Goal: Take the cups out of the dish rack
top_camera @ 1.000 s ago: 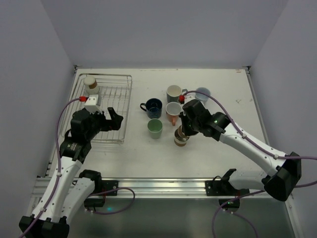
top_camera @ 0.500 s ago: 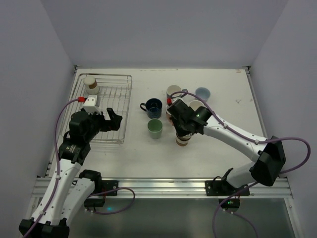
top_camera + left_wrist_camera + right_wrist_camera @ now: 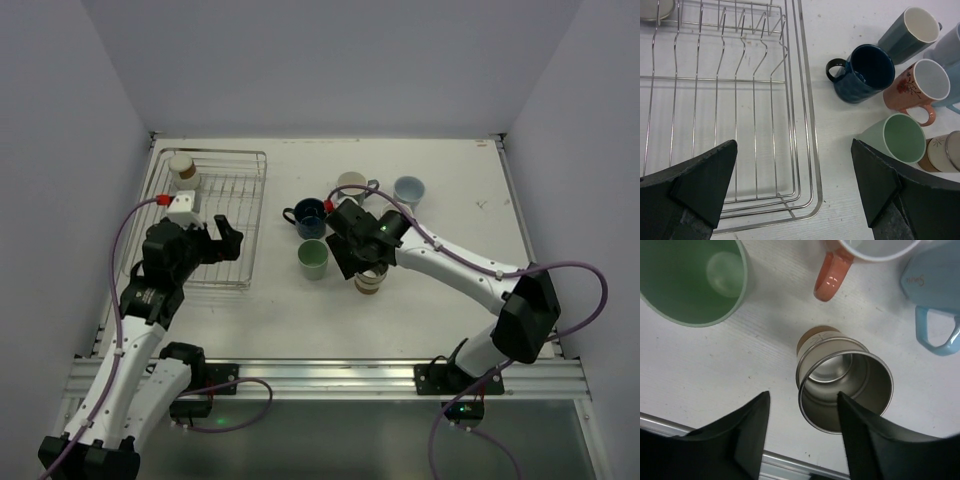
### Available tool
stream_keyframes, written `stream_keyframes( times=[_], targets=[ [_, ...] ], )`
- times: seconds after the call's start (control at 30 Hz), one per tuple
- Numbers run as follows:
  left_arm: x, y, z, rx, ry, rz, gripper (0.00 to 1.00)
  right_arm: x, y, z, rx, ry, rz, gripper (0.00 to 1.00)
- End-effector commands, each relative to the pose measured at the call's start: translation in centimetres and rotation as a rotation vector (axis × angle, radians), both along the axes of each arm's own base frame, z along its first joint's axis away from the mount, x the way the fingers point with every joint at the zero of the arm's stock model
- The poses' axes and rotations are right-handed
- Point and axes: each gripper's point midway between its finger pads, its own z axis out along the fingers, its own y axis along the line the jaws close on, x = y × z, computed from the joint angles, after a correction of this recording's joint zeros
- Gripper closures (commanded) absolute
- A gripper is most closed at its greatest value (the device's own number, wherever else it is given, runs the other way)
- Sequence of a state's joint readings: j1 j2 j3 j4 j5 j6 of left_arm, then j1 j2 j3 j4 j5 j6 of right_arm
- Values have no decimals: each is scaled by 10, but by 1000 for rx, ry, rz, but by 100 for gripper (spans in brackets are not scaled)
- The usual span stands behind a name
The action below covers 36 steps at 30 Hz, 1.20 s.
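Observation:
The silver wire dish rack lies at the left, with one beige-and-brown cup in its far corner. My left gripper hovers open over the rack's near right corner, holding nothing. On the table stand a navy mug, a grey-green cup, a light blue mug, a mint green cup and a beige-and-brown tumbler. My right gripper is open above the upright tumbler, one finger outside its rim and one over its mouth. A salmon-pink mug shows in the left wrist view.
The cups cluster tightly mid-table under and around the right arm. The metal rail runs along the table's near edge, just in front of the tumbler. Grey walls close in the left, far and right sides.
My right gripper has begun to open above the beige-and-brown tumbler, which still stands on the table. The right wrist has swung left over the cups. The left arm has stayed put.

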State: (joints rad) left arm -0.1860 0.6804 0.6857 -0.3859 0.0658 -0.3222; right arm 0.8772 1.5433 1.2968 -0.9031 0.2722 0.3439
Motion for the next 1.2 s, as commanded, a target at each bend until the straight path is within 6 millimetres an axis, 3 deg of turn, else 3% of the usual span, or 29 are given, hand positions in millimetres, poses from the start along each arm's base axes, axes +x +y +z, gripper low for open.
stream_keyframes(
  times=[0.0, 0.1, 0.17, 0.2, 0.23, 0.27, 0.3, 0.33, 0.4, 0.47, 0.6, 0.67, 0.73, 0.77, 0.8, 0.93, 0.97, 1.17],
  targets=[
    [7, 7, 14, 3, -17, 49, 0, 8, 7, 43, 76, -99, 36, 38],
    [14, 2, 31, -26, -42, 40, 0, 7, 12, 67, 172, -160, 52, 25],
    [25, 3, 45, -38, -56, 72, 0, 5, 14, 85, 257, -219, 59, 22],
    [33, 6, 42, -31, -35, 96, 0, 2, 16, 90, 300, -234, 67, 21],
    [40, 9, 57, -43, -58, 127, 0, -3, 14, 83, 316, -228, 72, 21],
    [48, 17, 62, -37, -68, 183, 0, -3, 19, 103, 414, -289, 75, 21],
    [58, 20, 58, -28, -48, 213, 0, -9, 25, 106, 474, -292, 100, 21],
    [66, 23, 67, -36, -63, 246, 0, -16, 24, 91, 494, -272, 108, 21],
    [88, 37, 70, -25, -64, 330, 0, -22, 35, 113, 657, -331, 132, 21],
    [106, 52, 69, -48, -58, 375, 0, -32, 43, 107, 753, -324, 164, 21],
    [156, 83, 57, -56, -24, 436, 0, -43, 39, 114, 849, -377, 199, 21],
    [171, 108, 54, -20, -34, 493, 0, -44, 36, 113, 864, -401, 206, 21],
    [192, 116, 40, 17, -6, 502, 0, -46, 34, 114, 876, -419, 215, 21],
    [202, 121, 22, 39, 35, 515, 0, -46, 34, 114, 876, -420, 216, 21],
    [211, 125, 26, 47, 26, 521, 0, -46, 34, 113, 878, -421, 217, 21],
    [233, 141, 1, 117, 61, 553, 1, -46, 38, 106, 880, -410, 228, 21],
    [237, 148, -13, 134, 88, 573, 1, -46, 38, 104, 877, -408, 226, 21],
    [256, 168, -28, 157, 110, 614, 3, -45, 40, 100, 874, -402, 227, 21]
  ],
)
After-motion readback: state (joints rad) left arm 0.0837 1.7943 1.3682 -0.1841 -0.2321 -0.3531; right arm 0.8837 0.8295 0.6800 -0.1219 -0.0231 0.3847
